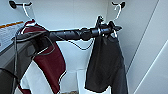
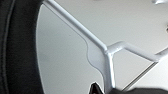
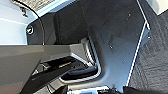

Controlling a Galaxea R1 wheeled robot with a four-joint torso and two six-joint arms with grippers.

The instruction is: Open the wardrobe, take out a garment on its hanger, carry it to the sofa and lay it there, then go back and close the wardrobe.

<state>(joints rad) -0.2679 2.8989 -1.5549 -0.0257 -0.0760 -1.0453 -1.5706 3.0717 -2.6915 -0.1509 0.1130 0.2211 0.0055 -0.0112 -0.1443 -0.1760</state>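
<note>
The white inside of the wardrobe fills the background of the head view, its back wall plain and pale, with an open door panel slanting away on the right. At the far left edge a white sheet with an orange band carries lines of writing too blurred to read.

The left arm reaches across from the left, and the left claw sits at the neck of the hanger, just below its curved white hook, which is caught on a dark peg directly above the claw. The claw is narrow, but whether it is gripping the hanger cannot be made out. In the left wrist view the hanger's white arm and neck run close past the camera, with black cloth at the side.

The garment, a plain black short-sleeved shirt, hangs straight down beneath the claw. Well to the claw's left a dark red garment with white trim hangs on its own white hanger.

The right wrist view shows the robot's dark base over grey carpet; the right claw is open.
</note>
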